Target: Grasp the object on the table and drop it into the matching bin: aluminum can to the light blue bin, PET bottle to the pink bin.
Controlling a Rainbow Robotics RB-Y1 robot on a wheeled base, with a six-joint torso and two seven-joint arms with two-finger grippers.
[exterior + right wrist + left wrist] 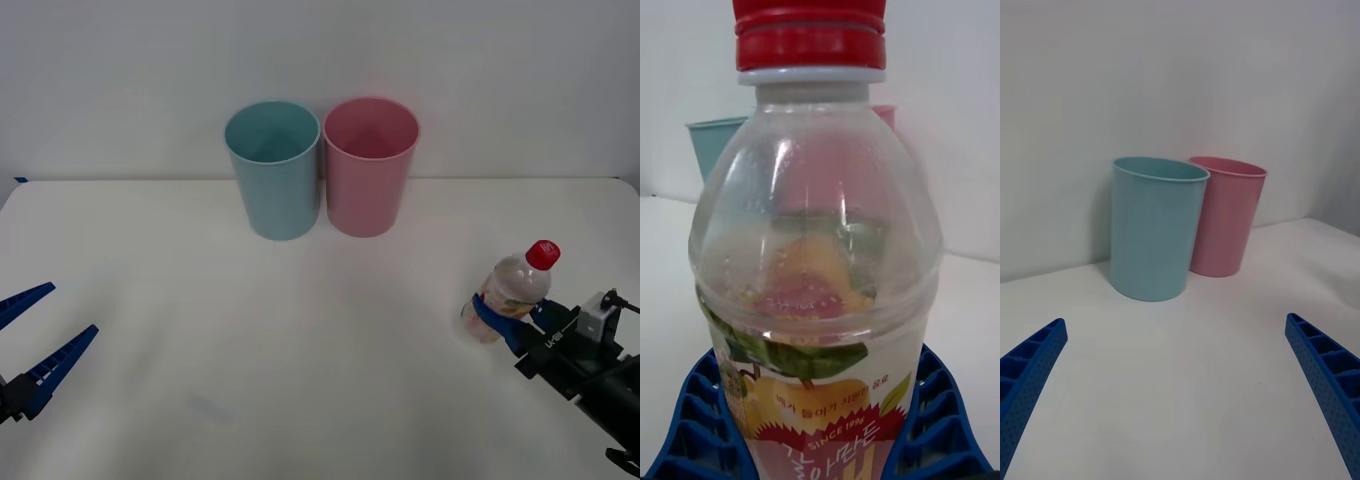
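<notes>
The PET bottle (512, 285), clear with a red cap and a pale fruit label, is at the right side of the white table (300, 350), leaning slightly. My right gripper (495, 320) is shut on its lower body. In the right wrist view the bottle (816, 247) stands between the blue fingers (696, 420). The light blue bin (275, 180) and the pink bin (368, 175) stand side by side at the back centre, pink on the right. My left gripper (70, 310) hangs open at the table's left, holding nothing.
The left wrist view looks across bare table toward the light blue bin (1154, 232) and pink bin (1225, 221), with my left gripper (1176, 326) wide apart. A white wall rises behind the bins. Open tabletop lies between the bottle and the bins.
</notes>
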